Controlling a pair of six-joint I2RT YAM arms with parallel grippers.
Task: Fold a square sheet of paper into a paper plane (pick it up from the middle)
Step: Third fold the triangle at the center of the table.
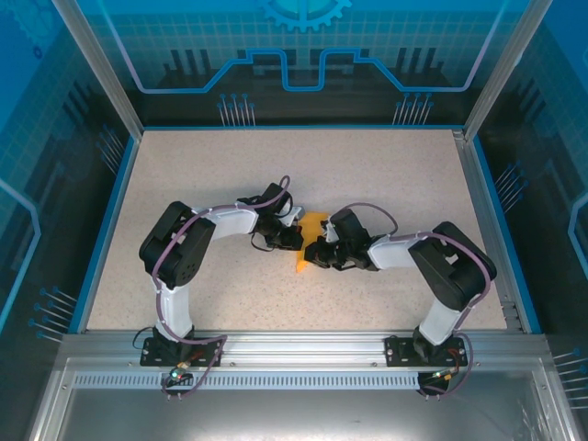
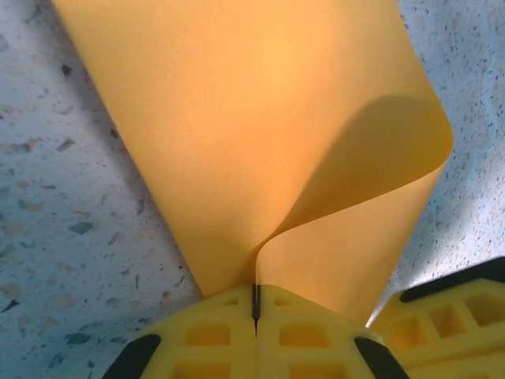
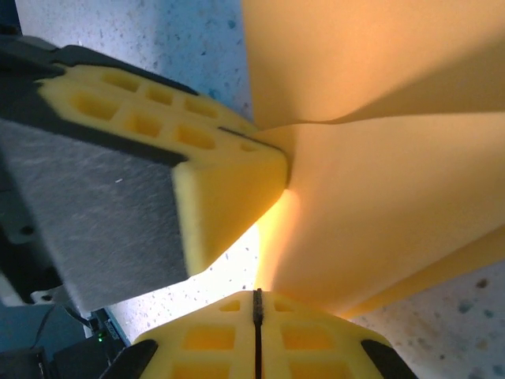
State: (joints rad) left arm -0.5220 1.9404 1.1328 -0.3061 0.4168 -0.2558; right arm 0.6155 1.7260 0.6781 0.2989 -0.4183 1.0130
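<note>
The square sheet of paper [image 1: 315,227] is orange-yellow and lifted off the table between the two grippers. It bends in a loose curl [image 2: 260,134] and spreads in angled folds [image 3: 379,158]. My left gripper [image 1: 290,231] is shut on the sheet, whose edge runs straight into the closed seam [image 2: 256,298]. Its yellow fingers [image 3: 225,178] pinch the paper at a crease in the right wrist view. My right gripper [image 1: 323,250] is shut too, and the sheet's lower corner comes down to its fingertip seam [image 3: 256,298]. One right finger [image 2: 454,316] shows beside the paper's edge.
The speckled beige tabletop [image 1: 395,175] lies under and around the paper. Blue rails and dark walls [image 1: 119,175] enclose it on the left, right and back. Both forearms crowd the middle of the table, and the wrists are nearly touching.
</note>
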